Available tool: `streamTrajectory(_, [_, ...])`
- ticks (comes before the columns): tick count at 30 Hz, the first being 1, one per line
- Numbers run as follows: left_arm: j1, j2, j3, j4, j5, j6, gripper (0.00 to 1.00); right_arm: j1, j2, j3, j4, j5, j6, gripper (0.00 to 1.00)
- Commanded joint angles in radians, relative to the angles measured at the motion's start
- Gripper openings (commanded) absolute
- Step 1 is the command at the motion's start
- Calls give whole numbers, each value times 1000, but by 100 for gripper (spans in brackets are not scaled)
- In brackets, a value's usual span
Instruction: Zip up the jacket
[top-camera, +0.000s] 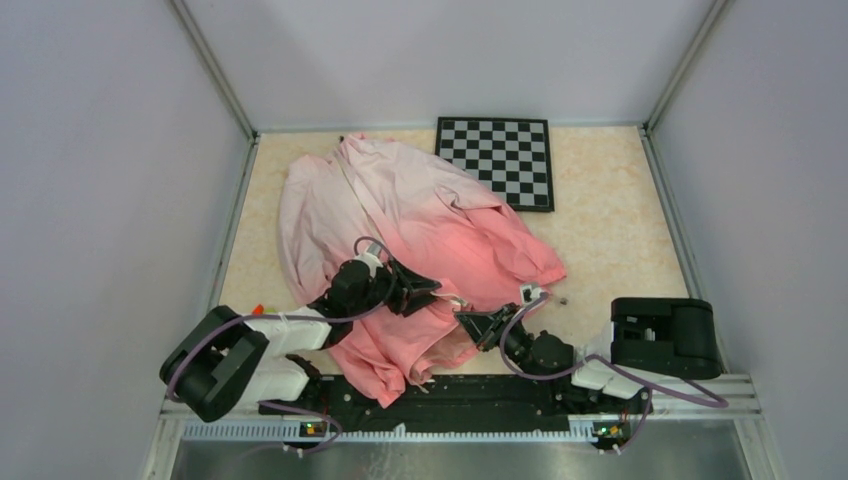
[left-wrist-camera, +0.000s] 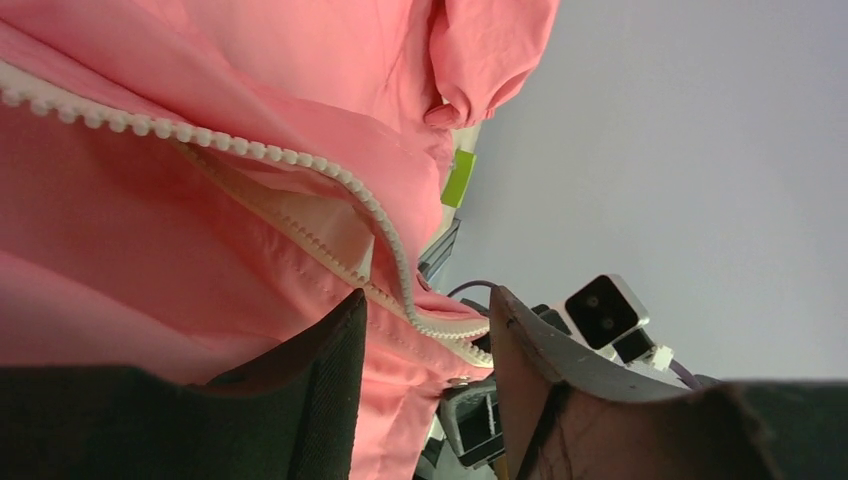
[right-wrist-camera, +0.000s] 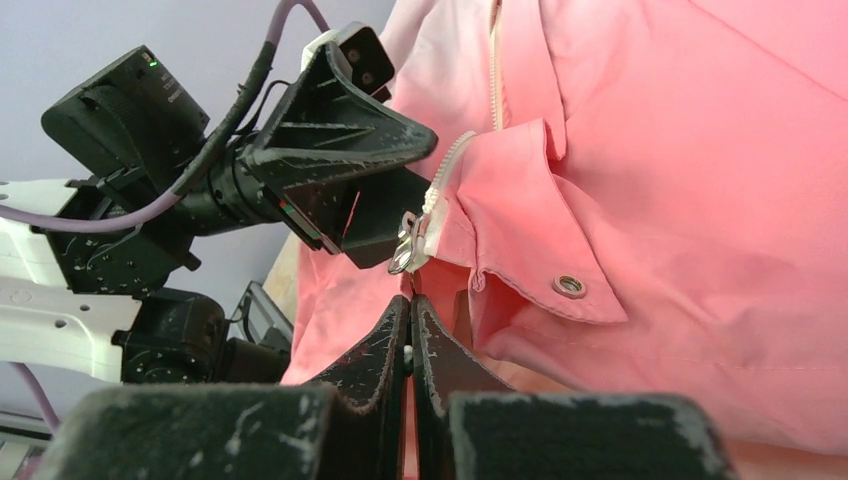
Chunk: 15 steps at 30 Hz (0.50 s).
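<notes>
The jacket (top-camera: 420, 225) lies crumpled on the table, pale pink at the far end and coral at the near hem. Its white zipper (left-wrist-camera: 240, 150) is unzipped along the part that shows. My left gripper (top-camera: 425, 292) is open, and the hem and the zipper's lower end (left-wrist-camera: 440, 325) hang loose between its fingers (left-wrist-camera: 330, 385). My right gripper (right-wrist-camera: 410, 300) is shut on the thin pull tab of the metal zipper slider (right-wrist-camera: 405, 248). In the top view the right gripper (top-camera: 472, 325) sits beside the left one.
A black-and-white chessboard (top-camera: 497, 160) lies at the back right, touching the jacket's edge. Grey walls close in the table on three sides. A metal rail (top-camera: 450, 400) runs along the near edge. A small orange object (top-camera: 258, 308) lies by the left arm.
</notes>
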Motion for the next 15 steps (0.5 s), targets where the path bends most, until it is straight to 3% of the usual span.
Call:
streamTrajectory(1, [-10,20,27,56,-3,21,49,-12,-24,-54,21,22,21,0])
streamTrajectory(9, [-18,14,30,66,-38,72,21,-11,-40,-53,-30,36,62,0])
streamTrajectory(15, [-24,39,-28,195,-40,97,6,-12,-133,-38,-192,42,130,0])
